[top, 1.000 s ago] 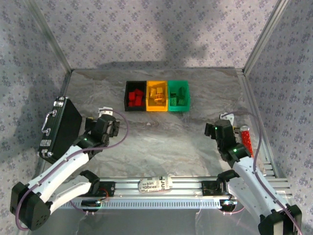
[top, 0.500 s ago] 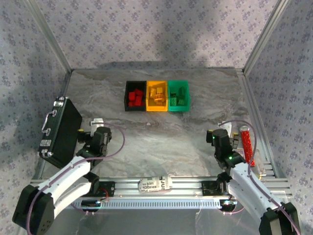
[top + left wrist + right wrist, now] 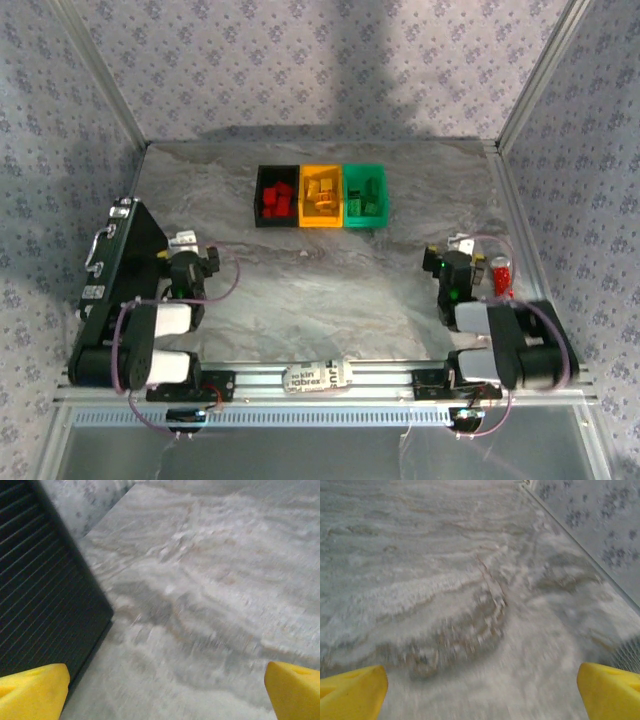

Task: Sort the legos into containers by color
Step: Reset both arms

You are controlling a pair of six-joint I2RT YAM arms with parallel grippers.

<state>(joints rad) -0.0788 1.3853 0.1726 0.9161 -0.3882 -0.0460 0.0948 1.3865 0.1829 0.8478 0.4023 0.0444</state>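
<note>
The containers stand joined in a row at the back centre of the table: a black bin point(image 3: 277, 222), an orange-yellow bin point(image 3: 321, 223) and a green bin point(image 3: 365, 224). Red legos point(image 3: 277, 199) lie in the black one, yellow-orange legos point(image 3: 321, 192) in the middle one, green legos point(image 3: 366, 196) in the green one. My left gripper point(image 3: 190, 262) sits far to the near left of them, folded back over its arm. In its wrist view the left gripper point(image 3: 167, 690) is open over bare table. My right gripper point(image 3: 455, 264) is at the near right, and the right gripper point(image 3: 482, 690) is open too, with nothing between its fingers.
A large black case point(image 3: 120, 265) with a metal handle stands against the left rail, close beside the left gripper, its ribbed side point(image 3: 40, 580) close up in the left wrist view. A red cylinder point(image 3: 502, 275) lies by the right rail next to the right gripper. Patterned walls enclose the table.
Both arms have pulled back toward their bases and folded down, the grippers coming down lower over the table. Both grippers stayed open. The bins and bricks have not moved.
</note>
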